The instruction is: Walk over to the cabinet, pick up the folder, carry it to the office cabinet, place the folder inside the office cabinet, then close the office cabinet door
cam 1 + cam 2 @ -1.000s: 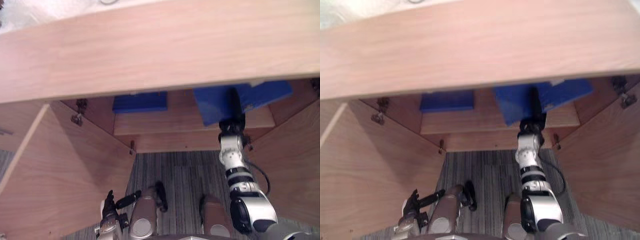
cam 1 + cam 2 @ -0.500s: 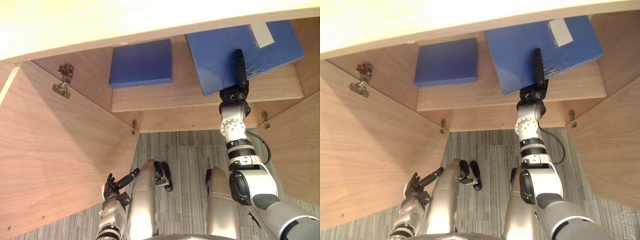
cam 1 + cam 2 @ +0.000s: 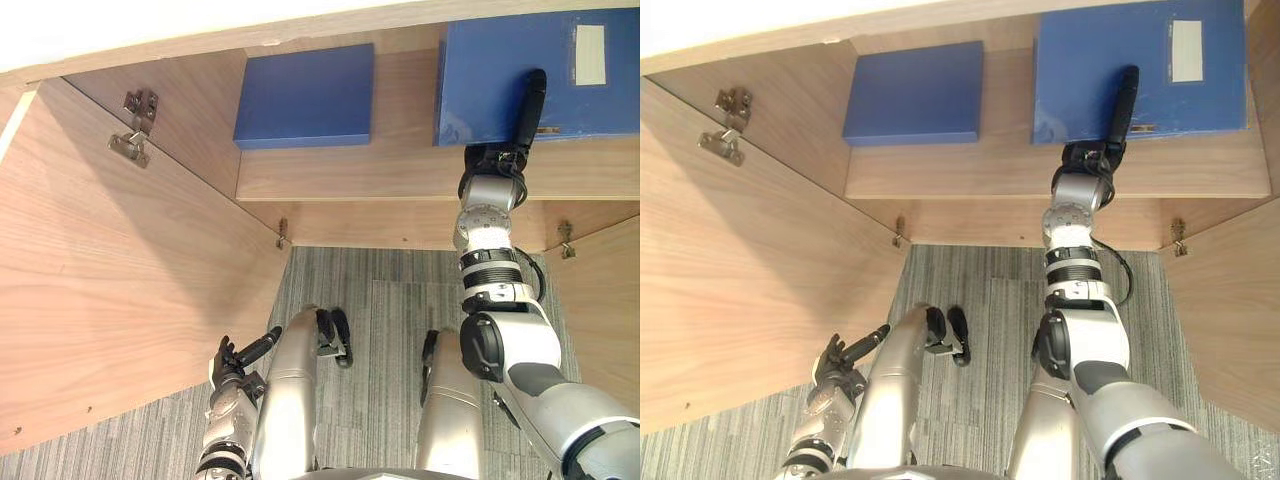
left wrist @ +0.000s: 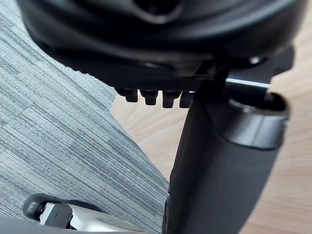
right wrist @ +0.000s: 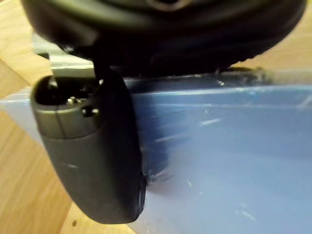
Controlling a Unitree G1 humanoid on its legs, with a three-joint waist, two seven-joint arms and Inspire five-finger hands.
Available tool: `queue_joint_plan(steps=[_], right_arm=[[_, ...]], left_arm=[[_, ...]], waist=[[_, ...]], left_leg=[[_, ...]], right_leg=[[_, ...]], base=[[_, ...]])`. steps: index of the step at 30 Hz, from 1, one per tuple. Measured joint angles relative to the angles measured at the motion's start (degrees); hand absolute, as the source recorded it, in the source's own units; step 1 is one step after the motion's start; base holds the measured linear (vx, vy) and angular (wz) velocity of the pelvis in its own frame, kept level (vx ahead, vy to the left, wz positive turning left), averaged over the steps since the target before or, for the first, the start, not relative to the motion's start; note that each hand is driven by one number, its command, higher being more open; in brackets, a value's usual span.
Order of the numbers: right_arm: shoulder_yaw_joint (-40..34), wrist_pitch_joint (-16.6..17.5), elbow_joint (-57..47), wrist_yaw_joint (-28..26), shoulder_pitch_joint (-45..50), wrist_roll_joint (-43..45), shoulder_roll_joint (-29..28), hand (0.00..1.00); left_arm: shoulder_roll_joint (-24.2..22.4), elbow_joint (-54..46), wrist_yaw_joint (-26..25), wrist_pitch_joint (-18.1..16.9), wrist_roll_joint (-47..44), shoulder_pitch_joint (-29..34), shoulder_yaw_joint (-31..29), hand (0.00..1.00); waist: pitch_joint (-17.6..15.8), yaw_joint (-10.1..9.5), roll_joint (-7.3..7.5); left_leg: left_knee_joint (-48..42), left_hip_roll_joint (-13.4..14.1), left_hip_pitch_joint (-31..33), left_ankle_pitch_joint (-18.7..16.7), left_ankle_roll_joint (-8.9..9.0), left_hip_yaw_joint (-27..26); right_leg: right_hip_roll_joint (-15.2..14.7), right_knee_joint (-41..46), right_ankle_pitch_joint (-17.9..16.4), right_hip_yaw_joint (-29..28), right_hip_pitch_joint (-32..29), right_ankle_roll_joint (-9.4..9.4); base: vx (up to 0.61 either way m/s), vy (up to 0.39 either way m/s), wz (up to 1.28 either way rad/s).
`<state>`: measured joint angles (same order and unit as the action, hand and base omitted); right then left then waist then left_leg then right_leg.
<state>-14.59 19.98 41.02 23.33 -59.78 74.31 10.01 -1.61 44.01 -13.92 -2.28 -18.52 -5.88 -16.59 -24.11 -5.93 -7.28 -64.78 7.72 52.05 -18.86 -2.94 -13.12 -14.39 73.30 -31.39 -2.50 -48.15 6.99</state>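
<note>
Blue folder (image 3: 490,70), upper right, flat on cabinet shelf (image 3: 340,175) beside second blue file (image 3: 305,95); right hand (image 3: 527,110) pinches its near edge, thumb on top, likely seating it. Left hand (image 3: 232,372) relaxed, lower left.

The folder (image 3: 490,80) is deep blue with 1 white label (image 3: 590,54). The smaller file (image 3: 305,97) to its left is the same blue. The cabinet (image 3: 120,290) is pale wood grain. The carpet (image 3: 385,330) is grey with fine stripes. The right hand (image 3: 527,105) is black.
</note>
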Motion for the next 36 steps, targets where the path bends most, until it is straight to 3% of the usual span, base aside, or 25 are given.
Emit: queue_joint_plan(steps=[5, 8, 22, 25, 27, 29, 33, 36], right_arm=[[4.0, -7.0, 6.3, 0.5, -3.5, -7.0, 3.6, 1.00], [7.6, -9.1, 9.6, 0.5, -5.6, -7.9, 4.7, 1.00], [9.6, -10.0, 15.1, 0.5, -7.1, -8.2, 4.8, 1.00], [13.9, -14.4, 17.5, -0.1, -7.1, -20.1, 5.8, 1.00], [19.7, -18.9, 18.9, -3.5, -7.0, -31.6, 7.8, 1.00], [25.9, -21.3, 18.9, -7.6, -6.8, -36.4, 9.7, 1.00], [31.8, -22.3, 17.7, -16.5, -4.3, -38.0, 14.0, 1.00], [32.8, -21.6, 16.5, -21.5, -1.4, -32.7, 16.9, 1.00]], left_arm=[[-0.2, 0.2, 0.0, 0.1, -0.6, 0.0, 0.0, 1.00], [-0.3, 0.7, 0.0, 0.2, -1.1, 0.0, 0.0, 1.00], [0.6, 4.7, -0.8, 0.4, -1.2, -0.3, 0.4, 1.00], [0.7, 5.3, -0.8, 0.5, -1.1, -0.2, 0.4, 1.00], [0.7, 5.7, -0.5, 0.4, -1.1, 0.0, 0.4, 1.00], [0.7, 5.8, -0.1, 0.4, -1.0, 0.4, 0.6, 1.00], [1.2, 5.8, 2.7, 0.3, -0.9, 1.0, 1.9, 1.00], [2.0, 6.0, 4.8, 0.3, 0.3, 1.4, 3.0, 1.00]], waist=[[-0.2, -0.14, -0.52], [-0.2, -0.19, -0.61], [0.0, -0.10, -0.92], [0.1, 0.22, -0.99], [0.1, 0.42, -1.00], [0.3, 0.78, -1.20], [0.4, 1.11, -1.14], [0.5, 1.17, -0.99]], left_leg=[[0.0, -0.8, 0.9, 0.2, -0.22, 0.8], [0.6, -1.5, 1.0, 0.4, -0.44, 0.8], [3.1, -1.9, -0.9, 0.8, -0.38, 0.9], [5.3, -1.7, -2.6, 1.2, -0.35, 0.6], [7.4, -1.6, -4.6, 1.6, -0.54, -0.3], [8.8, -1.2, -5.8, 1.7, -0.58, -0.6], [10.8, -1.1, -7.6, 1.9, -0.61, -0.8], [11.9, -1.1, -8.7, 1.9, -0.62, -1.4]], right_leg=[[-0.9, 0.0, -0.3, 1.0, -0.1, -0.05], [-1.6, -0.2, -0.3, 1.3, 0.0, -0.03], [-1.8, -3.1, 0.0, 2.1, 2.1, 0.20], [-1.4, -5.8, 1.1, 2.4, 3.9, 0.11], [-1.1, -8.2, 2.1, 2.3, 5.3, 0.17], [-0.6, -10.2, 2.9, 2.2, 6.6, 0.20], [-0.2, -13.3, 4.0, 2.5, 8.7, 0.37], [-0.2, -14.8, 4.5, 2.4, 9.7, 0.68]], base=[[0.03, 0.012, 0.12], [0.02, 0.007, 0.10], [0.00, 0.001, 0.01], [0.04, 0.006, -0.07], [0.06, 0.027, -0.16], [0.05, 0.039, -0.18], [0.05, 0.046, -0.07], [0.04, 0.037, -0.06]])
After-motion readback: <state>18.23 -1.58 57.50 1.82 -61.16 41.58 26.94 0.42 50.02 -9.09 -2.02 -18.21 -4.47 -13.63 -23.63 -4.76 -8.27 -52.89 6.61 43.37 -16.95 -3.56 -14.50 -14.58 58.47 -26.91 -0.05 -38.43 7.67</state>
